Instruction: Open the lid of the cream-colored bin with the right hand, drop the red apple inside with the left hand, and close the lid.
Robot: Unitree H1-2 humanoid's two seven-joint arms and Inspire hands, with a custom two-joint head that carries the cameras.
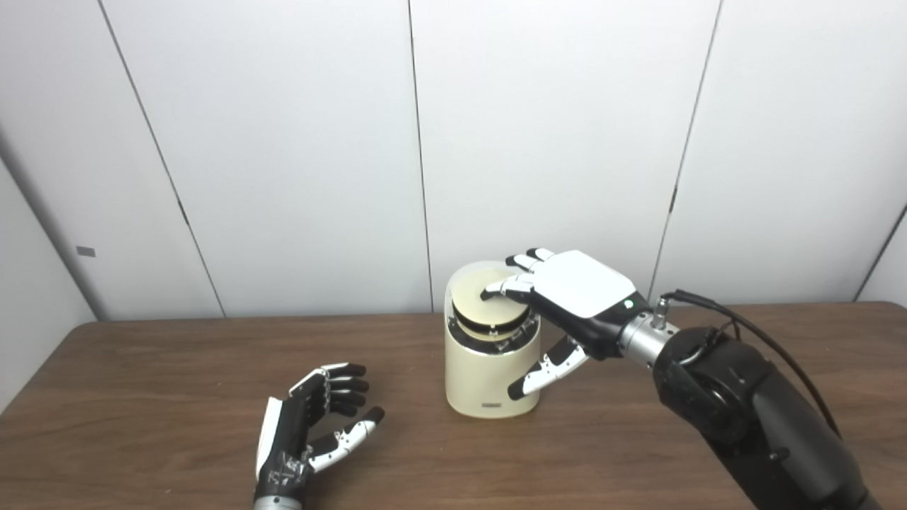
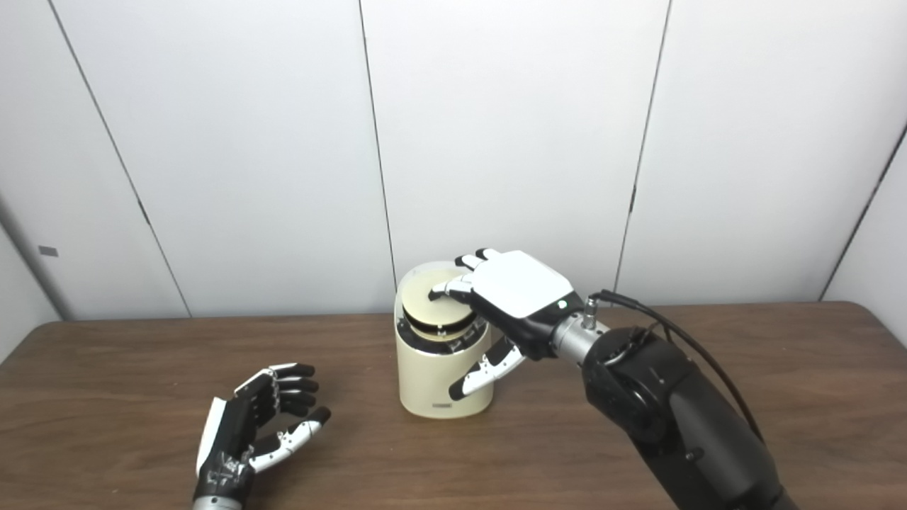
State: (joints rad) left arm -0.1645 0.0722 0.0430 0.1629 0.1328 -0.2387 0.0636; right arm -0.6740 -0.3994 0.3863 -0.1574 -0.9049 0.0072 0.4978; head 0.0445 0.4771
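Observation:
The cream-colored bin [image 1: 489, 375] stands on the brown table [image 1: 177, 368], a little right of centre. Its round lid [image 1: 485, 303] lies tilted over the chrome ring, with a dark gap under it. My right hand [image 1: 567, 297] hovers over the bin's right side, its fingertips [image 1: 499, 289] resting on the lid and its thumb hanging down beside the bin's front wall. It grips nothing. My left hand [image 1: 312, 425] hovers over the table to the bin's left, palm turned right, fingers loosely curled and apart, empty. No red apple shows in either view.
White wall panels [image 1: 283, 142] stand close behind the table's back edge. My right forearm [image 1: 744, 411] with its black cable crosses the table's right part. Bare wood shows between my left hand and the bin.

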